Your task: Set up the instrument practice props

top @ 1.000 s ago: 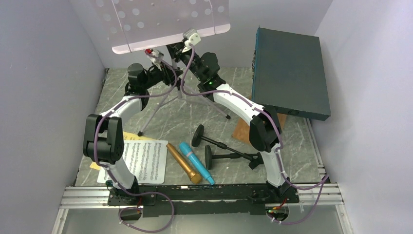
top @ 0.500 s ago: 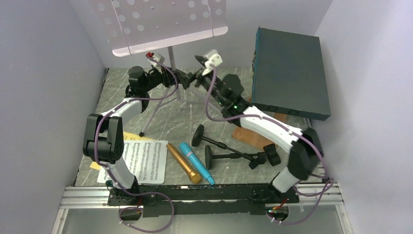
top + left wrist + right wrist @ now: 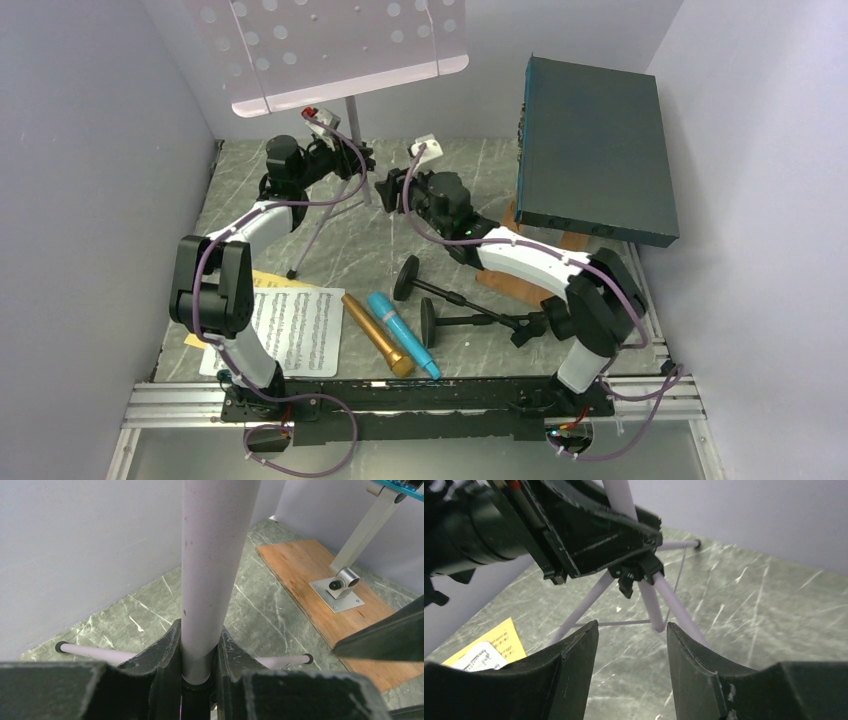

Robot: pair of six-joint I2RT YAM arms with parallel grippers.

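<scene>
The pale perforated music desk (image 3: 340,45) stands at the back on its pole (image 3: 210,570) and silver tripod legs (image 3: 579,610). My left gripper (image 3: 352,160) is shut on the pole just above the leg hub, as the left wrist view (image 3: 199,630) shows. My right gripper (image 3: 385,188) is open and empty, low beside the hub, in the right wrist view (image 3: 631,625). White sheet music (image 3: 295,325) lies over a yellow page (image 3: 270,280) at the front left. The gold microphone (image 3: 378,335), the blue microphone (image 3: 402,333) and two black mic holders (image 3: 440,290) lie on the table.
A large dark teal box (image 3: 595,145) leans at the back right over a brown wooden board (image 3: 510,275), which carries a metal bracket (image 3: 340,585). Grey walls close in on three sides. The second holder (image 3: 470,322) lies near the right arm's base.
My right gripper has left the music desk's lower edge and come down and toward the front to beside the leg hub. My left gripper has stayed shut on the pole.
</scene>
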